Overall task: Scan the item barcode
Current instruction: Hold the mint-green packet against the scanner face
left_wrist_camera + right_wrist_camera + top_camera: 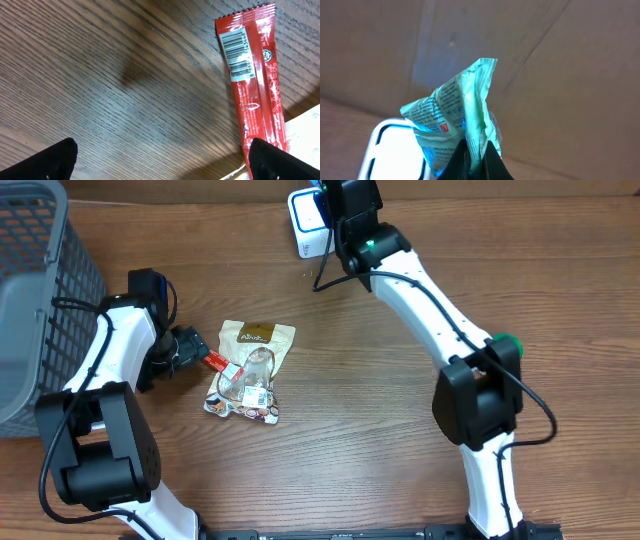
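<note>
My right gripper (pixel 475 160) is shut on a pale green printed packet (pixel 460 115), pinching its crimped edge so it stands up from the jaws. Just behind and left of the packet glows the white scanner (pixel 390 150). From overhead, the right gripper (pixel 335 202) hovers at the scanner (pixel 305 222) on the table's far edge. My left gripper (pixel 162 162) is open, low over the wood, its right finger (pixel 277 162) at the end of a red stick packet (pixel 252 85) lying barcode-up. Overhead, the left gripper (pixel 200 358) points at that red packet (pixel 215 362).
A small heap of snack packets (pixel 255 370) lies mid-table, just right of the left gripper. A grey mesh basket (pixel 40 300) fills the left edge. A black cable (pixel 330 280) runs from the right gripper along its arm.
</note>
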